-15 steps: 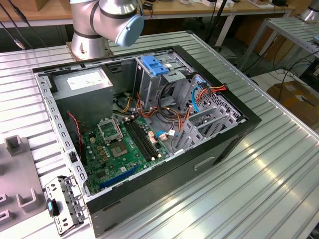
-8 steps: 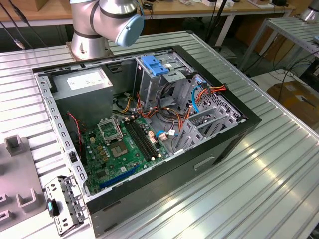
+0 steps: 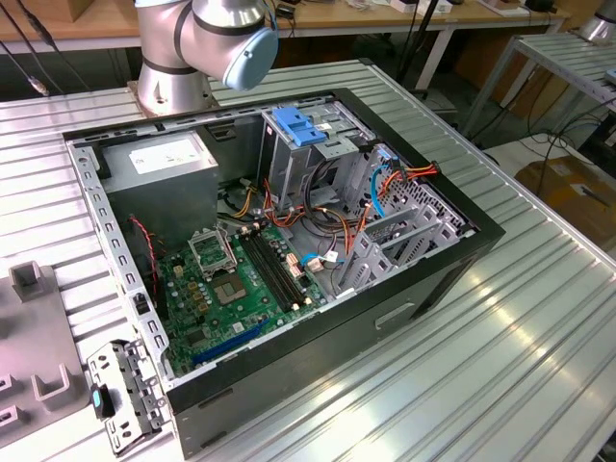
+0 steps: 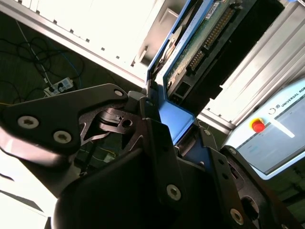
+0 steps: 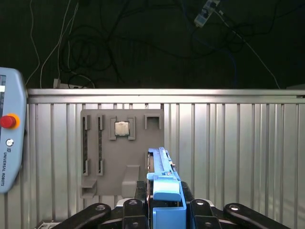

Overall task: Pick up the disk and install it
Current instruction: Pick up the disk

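Note:
My gripper (image 5: 164, 198) is shut on the disk (image 5: 161, 167), which stands edge-on between the black fingers (image 5: 131, 205) with its blue side rail facing the camera in the first wrist view. In the second wrist view the disk (image 4: 209, 38) shows its green circuit board and connector pins, and the blue rail (image 4: 175, 114) runs down into the gripper (image 4: 167, 121). The disk hangs above the ribbed metal table (image 5: 228, 143). In the exterior view the open computer case (image 3: 452, 260) lies on the table, with its blue-handled drive cage (image 3: 300, 130) near the arm's base (image 3: 173, 77).
A grey fixture plate (image 5: 105, 157) carrying a processor chip (image 5: 122, 128) lies on the table below the disk. A teach pendant (image 5: 9, 138) with a red button rests beside it. Inside the case are a grey power supply (image 3: 159, 159), a green motherboard (image 3: 241, 284) and cables (image 3: 375, 183).

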You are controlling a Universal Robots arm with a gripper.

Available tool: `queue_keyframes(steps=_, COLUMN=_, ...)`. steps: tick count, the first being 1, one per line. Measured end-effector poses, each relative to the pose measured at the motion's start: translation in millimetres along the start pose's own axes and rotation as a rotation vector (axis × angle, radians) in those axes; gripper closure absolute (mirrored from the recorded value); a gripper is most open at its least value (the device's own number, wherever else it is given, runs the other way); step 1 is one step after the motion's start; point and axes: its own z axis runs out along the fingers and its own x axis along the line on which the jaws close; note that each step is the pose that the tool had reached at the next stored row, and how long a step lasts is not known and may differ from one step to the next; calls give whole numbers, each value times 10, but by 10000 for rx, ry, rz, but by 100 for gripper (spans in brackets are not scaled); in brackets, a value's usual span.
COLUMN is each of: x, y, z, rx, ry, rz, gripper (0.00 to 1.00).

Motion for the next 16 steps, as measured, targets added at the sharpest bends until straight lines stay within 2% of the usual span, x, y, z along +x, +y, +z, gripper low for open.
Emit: queue_keyframes(steps=16, x=-1, y=-130, z=0, rx=0, ry=0, rz=0, gripper=63)
